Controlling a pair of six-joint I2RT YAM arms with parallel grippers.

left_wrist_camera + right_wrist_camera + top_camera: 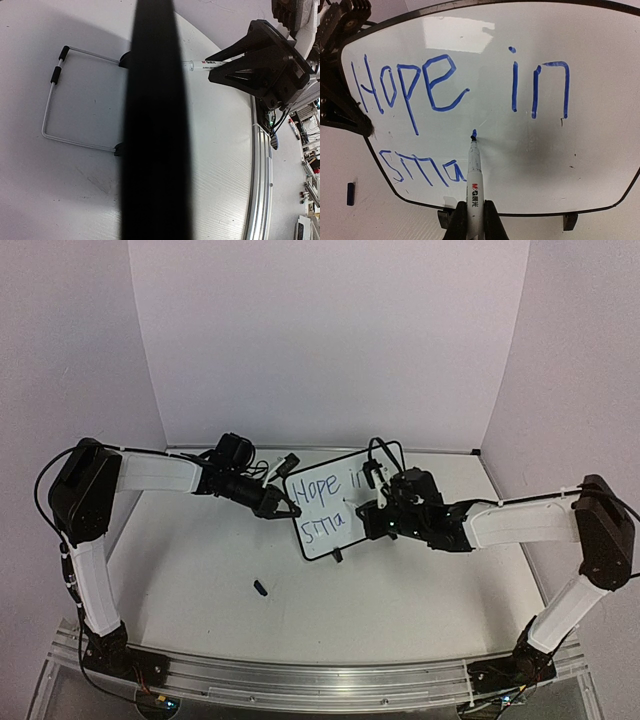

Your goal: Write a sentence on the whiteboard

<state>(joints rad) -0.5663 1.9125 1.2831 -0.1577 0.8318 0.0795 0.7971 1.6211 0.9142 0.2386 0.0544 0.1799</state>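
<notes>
The small white rectangular board with a thin black frame (335, 535) stands propped at mid-table between the arms, its long axis running left to right with the right end skewed farther back and its face tilted toward the bases. The left gripper (284, 508) is clamped on its left edge; the right gripper (474, 212) pinches a white-barrelled blue marker (474, 180), tip aimed at the face beside the unfinished blue handwritten sentence (440, 85) — "Hope in sma". Too hard a press could pivot the board in that one-sided hold — skewing or smearing the next letters
</notes>
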